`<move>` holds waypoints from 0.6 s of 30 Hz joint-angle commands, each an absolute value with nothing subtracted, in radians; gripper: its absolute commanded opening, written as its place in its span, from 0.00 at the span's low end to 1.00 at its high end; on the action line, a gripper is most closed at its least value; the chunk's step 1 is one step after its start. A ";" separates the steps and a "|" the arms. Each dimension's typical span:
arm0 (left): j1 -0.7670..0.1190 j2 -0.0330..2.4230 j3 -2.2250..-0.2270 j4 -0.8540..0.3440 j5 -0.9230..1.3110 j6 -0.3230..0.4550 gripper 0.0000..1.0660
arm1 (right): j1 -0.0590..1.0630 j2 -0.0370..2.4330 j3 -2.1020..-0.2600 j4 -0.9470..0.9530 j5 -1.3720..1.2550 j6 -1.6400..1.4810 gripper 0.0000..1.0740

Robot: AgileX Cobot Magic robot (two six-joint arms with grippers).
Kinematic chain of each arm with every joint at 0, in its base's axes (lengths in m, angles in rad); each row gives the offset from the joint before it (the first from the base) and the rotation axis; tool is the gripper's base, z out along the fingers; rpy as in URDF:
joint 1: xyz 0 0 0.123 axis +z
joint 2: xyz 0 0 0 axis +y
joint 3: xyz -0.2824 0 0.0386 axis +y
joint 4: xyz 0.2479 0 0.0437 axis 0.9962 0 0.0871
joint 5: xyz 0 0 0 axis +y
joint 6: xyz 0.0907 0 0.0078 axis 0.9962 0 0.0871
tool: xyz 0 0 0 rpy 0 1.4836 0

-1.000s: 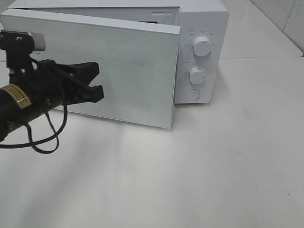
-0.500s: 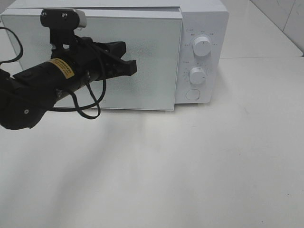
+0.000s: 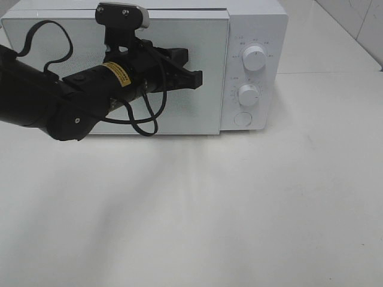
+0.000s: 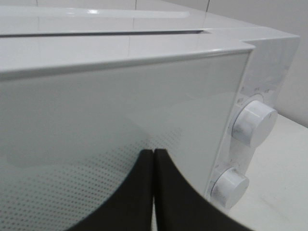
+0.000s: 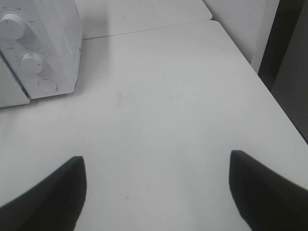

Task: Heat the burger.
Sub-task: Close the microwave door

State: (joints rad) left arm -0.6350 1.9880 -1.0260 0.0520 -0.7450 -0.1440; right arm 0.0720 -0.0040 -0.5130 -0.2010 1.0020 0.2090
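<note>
A white box-shaped microwave oven [image 3: 254, 18] stands at the far side of the white table [image 3: 239, 209], left of centre. Its flat glass door [image 3: 206, 36] takes the left part of the front. The control panel [image 3: 275, 78] sits to the right of the door, with the upper round knob [image 3: 254, 58] above the lower round knob [image 3: 248, 94] and a round push button [image 3: 242, 119] beneath them. The black left gripper [image 3: 194, 72] reaches in from the left, just before the door's right half. The black right gripper [image 5: 156, 156] hangs over the table, to the right of the oven and nearer than it.
</note>
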 commanded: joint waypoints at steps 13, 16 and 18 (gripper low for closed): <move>-0.566 2.040 -1.135 -0.050 -0.711 -0.146 0.00 | 0.065 -0.028 -0.514 -0.200 1.002 0.218 0.71; -0.579 2.018 -1.135 0.000 -0.644 -0.146 0.00 | 0.065 -0.028 -0.514 -0.200 1.002 0.218 0.71; -0.598 1.999 -1.135 0.035 -0.573 -0.146 0.00 | 0.065 -0.028 -0.514 -0.200 1.002 0.218 0.71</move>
